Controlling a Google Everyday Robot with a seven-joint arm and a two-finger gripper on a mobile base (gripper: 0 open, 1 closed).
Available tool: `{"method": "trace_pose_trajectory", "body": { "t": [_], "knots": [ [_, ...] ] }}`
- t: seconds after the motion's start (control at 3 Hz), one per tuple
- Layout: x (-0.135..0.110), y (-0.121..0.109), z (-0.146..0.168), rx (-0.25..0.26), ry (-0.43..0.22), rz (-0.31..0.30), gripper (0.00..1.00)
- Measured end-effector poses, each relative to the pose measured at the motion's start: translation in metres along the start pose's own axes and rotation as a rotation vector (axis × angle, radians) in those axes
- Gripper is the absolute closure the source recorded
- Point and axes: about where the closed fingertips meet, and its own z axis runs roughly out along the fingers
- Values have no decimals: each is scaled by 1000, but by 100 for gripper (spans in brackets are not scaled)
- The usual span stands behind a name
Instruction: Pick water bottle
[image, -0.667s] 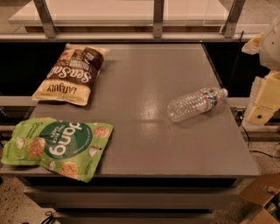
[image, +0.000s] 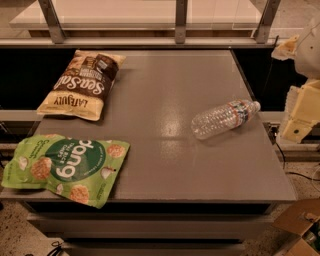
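Note:
The water bottle (image: 225, 119) is a small clear ribbed plastic bottle with a red, white and blue label band and a white cap. It lies on its side on the right part of the grey table (image: 165, 165), with the cap pointing right and away, near the table's right edge. My gripper (image: 300, 116) is a cream-coloured part at the right edge of the view, beyond the table's right edge and a short way right of the bottle's cap. It touches nothing.
A brown and cream snack bag (image: 81, 85) lies flat at the back left. A green snack bag (image: 66, 167) lies flat at the front left, overhanging the table's edge. A metal rail (image: 150, 41) runs behind the table. A cardboard box (image: 300, 227) sits on the floor at the lower right.

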Motion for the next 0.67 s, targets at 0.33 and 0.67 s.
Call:
{"method": "trace_pose_trajectory", "body": {
  "t": [0.33, 0.67],
  "knots": [
    [-14, -7, 14, -61, -52, -122, 0],
    [-25, -14, 40, -132, -64, -278, 0]
  ]
}}
